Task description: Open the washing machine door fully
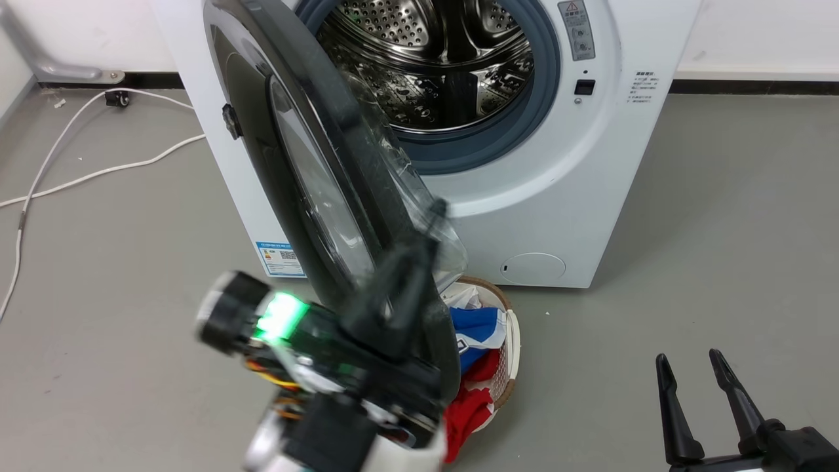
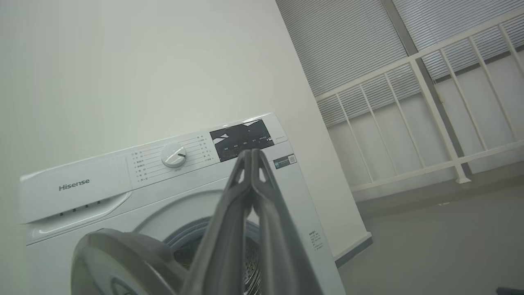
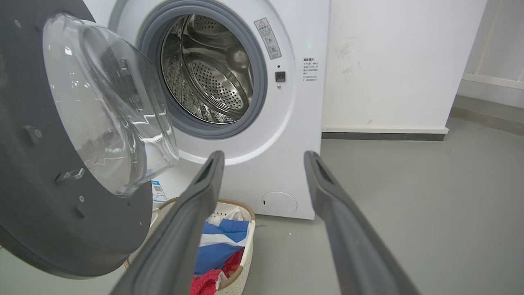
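Laundry basket (image 1: 513, 344) on the floor (image 1: 721, 229), just before the washing machine (image 1: 557, 196), holding crumpled blue, red and white clothes (image 1: 482, 328). The washing machine door (image 1: 308, 183) — glossy black disc with a bulging clear glass bowl — stands swung out at the robot's left, its lower rim above the basket; steel drum (image 1: 446, 59) exposed. Left claw (image 2: 250, 155): fingers pressed tip to tip, by the door's lower rim, contact unclear. Right claw (image 1: 687, 355): fingers spread, well apart from the door.
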{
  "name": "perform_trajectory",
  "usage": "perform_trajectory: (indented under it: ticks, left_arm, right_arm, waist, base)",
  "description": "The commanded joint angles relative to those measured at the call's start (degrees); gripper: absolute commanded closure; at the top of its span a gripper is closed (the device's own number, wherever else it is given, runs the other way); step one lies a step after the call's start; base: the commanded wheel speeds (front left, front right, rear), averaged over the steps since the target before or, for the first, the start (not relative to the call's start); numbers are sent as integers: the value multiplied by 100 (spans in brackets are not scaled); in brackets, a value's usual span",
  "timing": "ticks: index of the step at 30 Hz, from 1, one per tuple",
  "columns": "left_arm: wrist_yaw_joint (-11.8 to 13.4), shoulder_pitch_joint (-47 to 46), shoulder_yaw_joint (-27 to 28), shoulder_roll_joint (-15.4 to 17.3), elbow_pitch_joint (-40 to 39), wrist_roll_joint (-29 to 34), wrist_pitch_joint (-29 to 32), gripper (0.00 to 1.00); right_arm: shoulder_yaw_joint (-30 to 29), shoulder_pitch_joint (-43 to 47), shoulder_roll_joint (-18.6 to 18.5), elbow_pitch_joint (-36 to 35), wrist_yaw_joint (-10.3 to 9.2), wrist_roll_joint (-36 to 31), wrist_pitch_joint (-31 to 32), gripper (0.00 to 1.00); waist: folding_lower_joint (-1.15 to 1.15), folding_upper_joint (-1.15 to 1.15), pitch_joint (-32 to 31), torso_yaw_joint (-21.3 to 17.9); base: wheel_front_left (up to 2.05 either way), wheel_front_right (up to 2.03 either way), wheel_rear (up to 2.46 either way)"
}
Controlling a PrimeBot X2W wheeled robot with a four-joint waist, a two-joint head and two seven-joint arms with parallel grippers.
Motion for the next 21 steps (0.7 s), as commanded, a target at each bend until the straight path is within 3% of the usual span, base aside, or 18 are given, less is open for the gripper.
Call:
perform_trajectory:
  ticks: [1, 12, 21]
  left_arm:
    - [-27, 26, -90, -20, 41, -15, -6, 100]
    - [-221, 265, -911, -106, 1005, -189, -1, 100]
    - [-187, 446, -1051, -144, 2033, -465, -6, 100]
  right_arm:
    - [4, -45, 17, 8, -1, 28, -11, 0]
    - [27, -103, 17, 32, -1, 2, -11, 0]
    - [69, -198, 17, 59, -1, -18, -11, 0]
  waist:
    - [-1, 0, 5, -4]
    - [-1, 0, 98, 6]
    - [-1, 0, 227, -38]
  base:
    - [0, 0, 0]
    - [0, 0, 0]
    - [0, 0, 0]
